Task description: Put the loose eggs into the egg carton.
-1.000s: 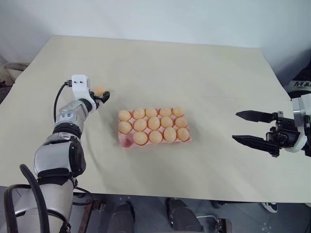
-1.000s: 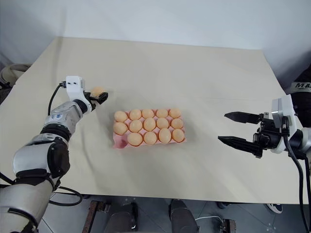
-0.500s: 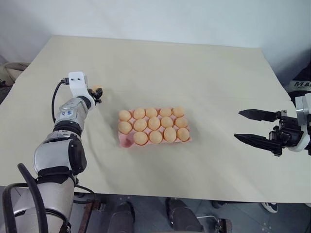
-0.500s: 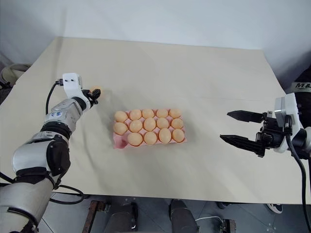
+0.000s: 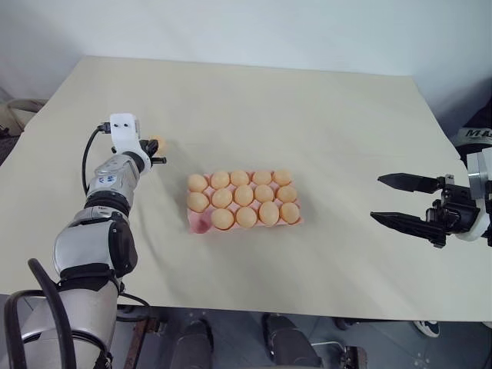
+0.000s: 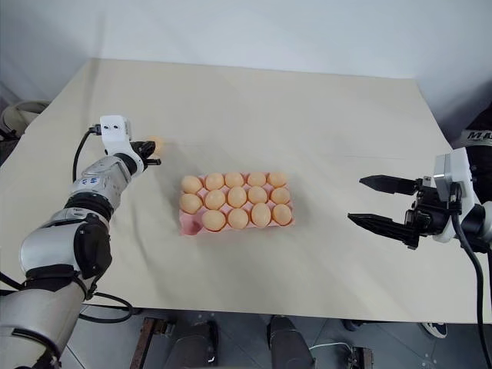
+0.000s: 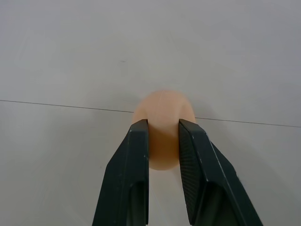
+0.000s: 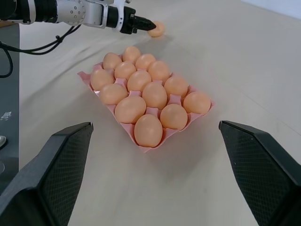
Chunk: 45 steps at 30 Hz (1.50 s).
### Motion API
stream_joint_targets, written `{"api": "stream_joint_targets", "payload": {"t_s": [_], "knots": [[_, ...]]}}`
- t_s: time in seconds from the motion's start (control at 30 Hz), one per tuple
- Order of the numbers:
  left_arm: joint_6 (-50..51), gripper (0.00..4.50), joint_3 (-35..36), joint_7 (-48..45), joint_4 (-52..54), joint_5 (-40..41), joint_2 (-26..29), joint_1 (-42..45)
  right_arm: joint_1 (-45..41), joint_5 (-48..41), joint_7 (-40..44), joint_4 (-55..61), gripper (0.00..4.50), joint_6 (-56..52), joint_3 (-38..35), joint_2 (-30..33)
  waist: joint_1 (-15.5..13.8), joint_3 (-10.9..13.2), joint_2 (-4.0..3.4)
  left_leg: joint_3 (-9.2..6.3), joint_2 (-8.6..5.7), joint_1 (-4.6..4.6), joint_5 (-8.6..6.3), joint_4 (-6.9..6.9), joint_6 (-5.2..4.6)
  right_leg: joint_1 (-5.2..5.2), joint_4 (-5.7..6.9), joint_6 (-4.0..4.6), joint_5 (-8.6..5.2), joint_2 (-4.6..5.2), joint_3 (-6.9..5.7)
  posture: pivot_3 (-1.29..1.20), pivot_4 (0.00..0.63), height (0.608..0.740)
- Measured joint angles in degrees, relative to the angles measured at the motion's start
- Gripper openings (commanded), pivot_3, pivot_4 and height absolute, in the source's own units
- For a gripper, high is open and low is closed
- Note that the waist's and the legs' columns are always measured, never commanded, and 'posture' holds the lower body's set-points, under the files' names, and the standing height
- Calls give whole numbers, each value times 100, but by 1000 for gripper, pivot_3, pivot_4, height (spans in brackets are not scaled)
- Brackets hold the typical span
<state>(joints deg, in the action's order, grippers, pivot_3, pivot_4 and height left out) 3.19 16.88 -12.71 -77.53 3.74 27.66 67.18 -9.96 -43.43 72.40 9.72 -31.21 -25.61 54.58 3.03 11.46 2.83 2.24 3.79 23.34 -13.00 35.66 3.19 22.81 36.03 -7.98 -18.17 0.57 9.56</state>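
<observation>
At the left of the head view, the left gripper point(image 7: 163, 141) has its two black fingers clenched on a smooth, pale orange-tan oval loose egg point(image 7: 164, 123) over the beige table point(image 5: 323, 115). The flat pink moulded egg carton point(image 5: 198, 224) sits at the frame's centre, with fourteen eggs in its cups and its near-left corner cup bare. At the right edge, the right gripper point(image 5: 400, 201) hangs with its jaws spread wide and empty.

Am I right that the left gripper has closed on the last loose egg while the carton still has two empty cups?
Not quite: the egg carton has one empty cup, at its near-left corner, as the left eye view shows. The left gripper is indeed shut on the loose egg.
</observation>
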Motion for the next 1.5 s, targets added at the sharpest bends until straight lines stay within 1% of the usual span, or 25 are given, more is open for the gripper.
{"api": "stream_joint_targets", "payload": {"t_s": [0.07,0.17,0.3,0.4,0.47,0.57,0.6,0.67,0.73,0.83,0.87,0.9,1.1,1.23,1.4,1.5], "knots": [[-34,544,-29,-173,0,-32,1,0,-1,0,-13,0,4500,0,0,0,1,0,0,0,0,0,0,0,0,0,0,0,0,0,0,0,150,740],[-159,543,-126,-759,30,-37,-1,0,-2,0,-32,3,4500,1,0,0,0,0,0,1,0,0,0,-1,0,0,-1,0,0,0,0,0,150,740],[-376,543,-259,-1980,325,8,-4,-4,2,-1,-53,11,4500,6,0,-1,3,0,0,1,0,2,0,-2,1,0,-4,0,0,-1,0,0,150,740],[-434,543,-353,-3039,941,161,11,-101,20,-4,-53,20,4500,34,-2,-2,10,0,0,2,0,2,-1,-3,2,0,-4,1,-1,-1,0,0,150,740],[-184,543,-451,-3753,1806,386,42,-465,52,-7,-52,28,4500,82,-21,-5,27,-2,-4,3,1,-1,-1,-6,2,0,0,3,-2,-1,2,0,150,740],[589,543,-754,-4769,3654,815,184,-1505,155,-72,-6,50,4500,122,-128,-13,45,-3,-12,4,6,-3,-2,-8,3,0,10,5,-7,-2,3,0,150,740],[931,543,-876,-5055,4343,980,297,-1937,201,-91,28,55,4500,133,-183,-15,51,-3,-12,3,8,-4,-2,-7,3,0,13,6,-9,-3,3,0,150,740],[1464,543,-1036,-5389,5244,1192,524,-2472,234,-104,67,64,4500,153,-220,-15,36,-2,-12,-1,9,-4,-2,5,3,0,26,7,-11,-4,1,0,150,740],[1864,543,-1154,-5700,6053,1363,870,-2882,256,-102,68,61,4500,205,-231,-21,35,-2,-12,-2,8,-5,-3,30,1,-2,43,8,-12,-3,2,0,150,740],[2243,543,-1201,-6012,6959,1595,1307,-3370,279,-99,53,62,4500,250,-232,-61,46,-2,-12,-2,5,-14,2,45,-9,-14,47,17,-15,2,5,0,150,740],[2327,543,-1238,-6092,7178,1653,1422,-3511,308,-99,46,65,4500,263,-234,-89,42,-2,-12,-3,5,-16,4,49,-13,-19,44,73,-45,3,5,0,150,740],[2391,543,-1263,-6144,7331,1687,1499,-3618,353,-96,40,66,4500,266,-231,-113,35,-2,-12,-3,2,-16,8,51,-18,-21,44,93,-56,7,5,0,150,740],[2557,543,-1414,-6267,7535,1743,1860,-3671,354,-93,-87,69,4500,357,-188,-274,75,-2,-11,-2,1,-16,16,55,-27,-23,39,92,-51,9,12,0,150,740],[2544,543,-1566,-6220,7497,1671,1910,-3657,367,-83,-150,78,4500,380,-164,-344,139,-2,-12,-3,1,-15,15,44,-25,-20,39,94,-53,8,10,0,150,740],[2557,543,-1630,-6187,7462,1609,2030,-3639,467,-83,-207,130,4500,387,-165,-349,189,-2,-12,-4,2,-14,2,36,-17,-14,43,59,-39,7,8,0,150,740],[2593,543,-1701,-6184,7476,1595,2100,-3641,519,-83,-247,156,4500,398,-170,-349,181,-2,-12,-5,2,-14,-1,35,-15,-12,44,55,-42,6,7,0,150,740]]}}
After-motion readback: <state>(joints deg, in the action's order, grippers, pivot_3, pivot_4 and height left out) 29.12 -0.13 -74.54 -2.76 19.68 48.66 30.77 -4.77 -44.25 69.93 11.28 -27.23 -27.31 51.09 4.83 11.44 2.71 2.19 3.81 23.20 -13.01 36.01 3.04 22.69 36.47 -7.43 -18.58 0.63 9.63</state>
